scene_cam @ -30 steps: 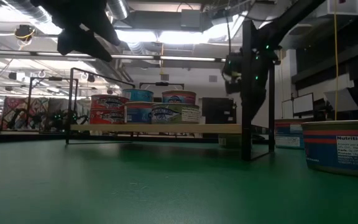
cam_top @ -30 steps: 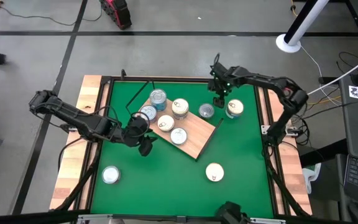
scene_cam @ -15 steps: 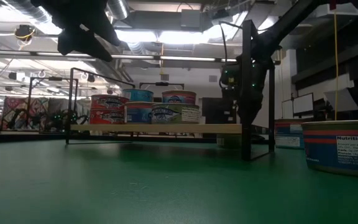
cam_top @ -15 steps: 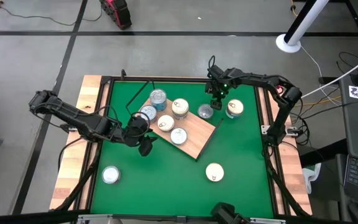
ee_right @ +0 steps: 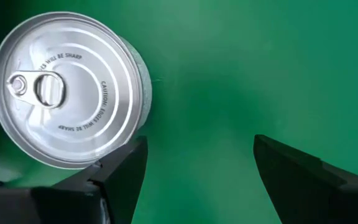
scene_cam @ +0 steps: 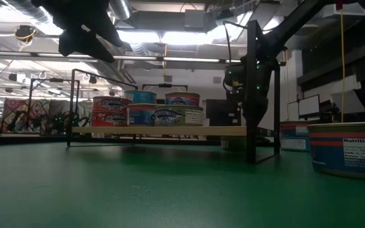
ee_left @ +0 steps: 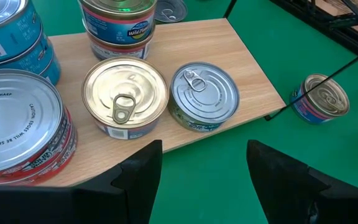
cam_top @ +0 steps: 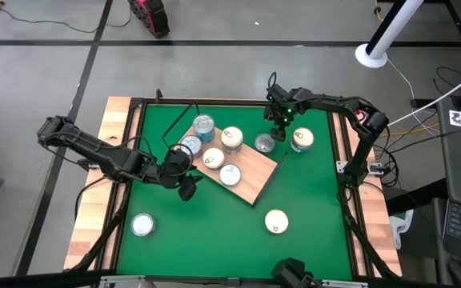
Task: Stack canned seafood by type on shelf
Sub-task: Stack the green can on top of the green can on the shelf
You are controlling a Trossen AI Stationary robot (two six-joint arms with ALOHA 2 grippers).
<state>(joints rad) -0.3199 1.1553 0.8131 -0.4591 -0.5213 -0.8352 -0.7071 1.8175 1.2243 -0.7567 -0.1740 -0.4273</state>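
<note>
The shelf [cam_top: 242,170] sits at an angle near the middle of the green desk [cam_top: 310,192], its wood-grain board raised on dark legs, as the low view shows. In the high view, 5 tins stand on it: a silver-lidded one [cam_top: 204,125] at the far corner, a cream-lidded stack [cam_top: 231,137] beside it, a red-labelled stack [cam_top: 190,146] at the left edge, a cream-lidded tin [cam_top: 213,158] and a silver-lidded tin [cam_top: 230,174] nearer the front edge.

The left gripper [cam_top: 187,186] hovers just off the shelf's near-left edge, fingers apart and holding nothing. Its wrist view looks past the dark fingers [ee_left: 138,180] onto the board, where the cream-lidded tin [ee_left: 125,96] and the silver-lidded tin [ee_left: 203,96] stand side by side, nearly touching, with taller stacks behind them.

The right gripper [cam_top: 279,128] hangs at the shelf's far-right corner, fingers spread and empty. A silver tin [cam_top: 265,143] sits on the mat just beside that corner; the wrist view shows it [ee_right: 67,90] upright, pull-tab up, beside one finger [ee_right: 114,177] rather than between the 2.

3 more tins lie loose on the desk (all upright): a cream-lidded one [cam_top: 302,139] right of the gripper, another [cam_top: 276,222] toward the front right, and a silver one [cam_top: 142,225] at the front left.
</note>
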